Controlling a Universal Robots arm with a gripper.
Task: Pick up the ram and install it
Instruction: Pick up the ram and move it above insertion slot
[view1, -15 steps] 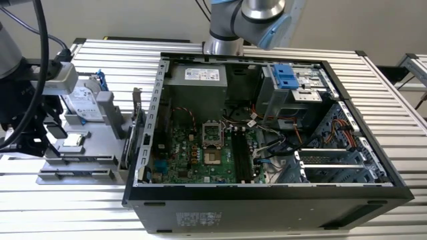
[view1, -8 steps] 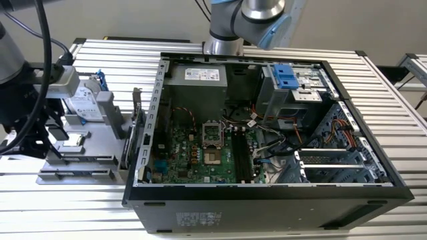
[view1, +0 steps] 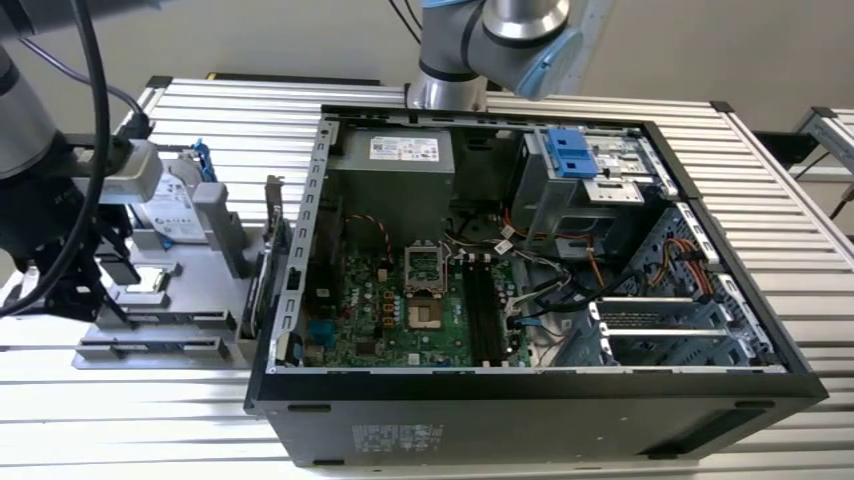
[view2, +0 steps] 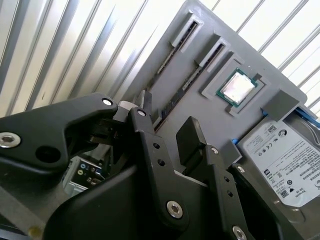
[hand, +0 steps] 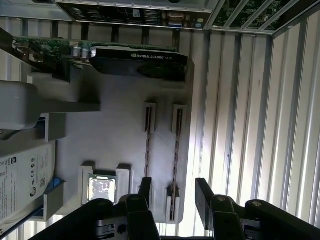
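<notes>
the slatted metal table (view1: 774, 180) carries everything. the open computer case (view1: 534, 400) lies on its side in the middle, with its motherboard (view1: 387, 300) facing up. at the exterior view's left, just beside the case, sits the grey tray (hand: 120, 125), and the gripper (hand: 174, 192) hangs over it. the tray holds a graphics card (hand: 140, 60) on edge along the side nearest the case, a hard drive (hand: 20, 185) in a blue frame, two narrow slots side by side, and a square pocket with the cpu chip (hand: 101, 189). the ram (hand: 175, 150) stands on edge in the slot nearer the tray's outer rim. a second stick (hand: 148, 145) stands in the neighbouring slot, parallel to it and apart. in the first wrist view the jaws stand apart, one finger on each side of the ram's near end, neither visibly pressing it. the inner finger (hand: 146, 186) sits close to the second stick's end. past the outer finger lie the tray's rim and bare table slats.
</notes>
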